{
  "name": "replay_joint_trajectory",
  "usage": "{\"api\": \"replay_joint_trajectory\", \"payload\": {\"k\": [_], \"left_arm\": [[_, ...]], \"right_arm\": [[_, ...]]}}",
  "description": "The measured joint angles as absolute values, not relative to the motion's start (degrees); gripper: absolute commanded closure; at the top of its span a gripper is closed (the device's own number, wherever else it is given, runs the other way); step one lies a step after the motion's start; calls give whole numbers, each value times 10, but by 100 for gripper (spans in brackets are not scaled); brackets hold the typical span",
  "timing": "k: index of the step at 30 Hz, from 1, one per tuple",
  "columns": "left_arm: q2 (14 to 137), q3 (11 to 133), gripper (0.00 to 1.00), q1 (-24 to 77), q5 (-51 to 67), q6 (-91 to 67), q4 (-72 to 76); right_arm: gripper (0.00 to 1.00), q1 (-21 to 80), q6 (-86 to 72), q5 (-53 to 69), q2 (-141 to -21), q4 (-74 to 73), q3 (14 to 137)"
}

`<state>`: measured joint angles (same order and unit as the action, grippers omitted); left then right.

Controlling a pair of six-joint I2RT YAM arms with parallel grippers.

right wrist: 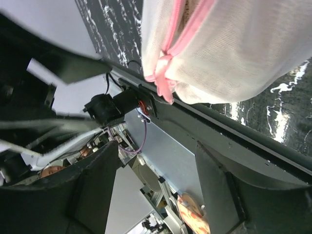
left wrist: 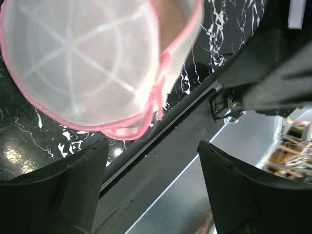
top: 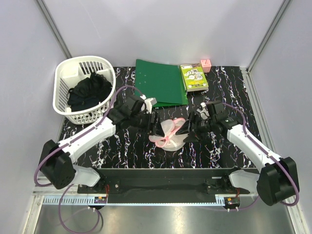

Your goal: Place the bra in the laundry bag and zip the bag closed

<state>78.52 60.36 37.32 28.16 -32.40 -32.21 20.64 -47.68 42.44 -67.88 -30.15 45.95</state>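
Note:
The laundry bag [top: 168, 130], a white mesh dome with pink zipper trim, lies on the black marbled table between my two grippers. A peach patch of the bra [left wrist: 173, 11] shows inside it where the pink trims stand apart. The left wrist view has the bag [left wrist: 80, 58] up at the top left, beyond my fingertips, with its pink pull [left wrist: 158, 95] hanging. My left gripper [left wrist: 152, 146] is open and empty. In the right wrist view the bag [right wrist: 234, 48] fills the top right, with the bra [right wrist: 189, 12] between its trims. My right gripper [right wrist: 157, 148] is also open, holding nothing.
A white slotted basket [top: 66, 80] with black clothing stands at the back left. A green folder [top: 161, 82], a green box [top: 194, 77] and a small pink object [top: 205, 65] lie at the back. The table's front rail [top: 165, 173] runs in front of the bag.

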Motion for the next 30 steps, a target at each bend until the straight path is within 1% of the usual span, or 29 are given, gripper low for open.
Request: {"api": "replay_joint_trajectory", "payload": {"k": [1,2,5,7,9,11,12,14,18,20,22,28,30], "left_arm": [[778,604,36,388,264,-319,-320],[771,606,46,407,244,-309,-319],[768,619,64,469,195,-275,-314],[768,619,63,494,170,-259,-312],[768,618,56,507,141,-241,-313],[767,613,56,512,110,-229,-313],[768,610,55,513,97,-225,-314],[770,607,55,514,74,-220,-317],[790,607,54,514,52,-210,-315],[811,607,54,514,44,-207,-315],[827,607,54,515,38,-204,-313],[839,604,56,518,6,-191,-289],[839,597,61,520,-10,-187,-272]], "right_arm": [[30,207,-480,419,-679,-304,460],[30,207,-484,413,-680,-307,460],[33,207,-499,394,-687,-320,461],[34,207,-505,386,-693,-327,465],[35,207,-510,384,-701,-329,470],[37,207,-513,384,-708,-331,477],[41,207,-514,384,-712,-331,482],[44,208,-515,384,-720,-331,493],[49,218,-516,384,-740,-331,514],[54,229,-513,383,-755,-331,521],[56,243,-512,380,-773,-331,529],[55,259,-519,368,-798,-331,541],[52,259,-532,359,-798,-331,542]]}}
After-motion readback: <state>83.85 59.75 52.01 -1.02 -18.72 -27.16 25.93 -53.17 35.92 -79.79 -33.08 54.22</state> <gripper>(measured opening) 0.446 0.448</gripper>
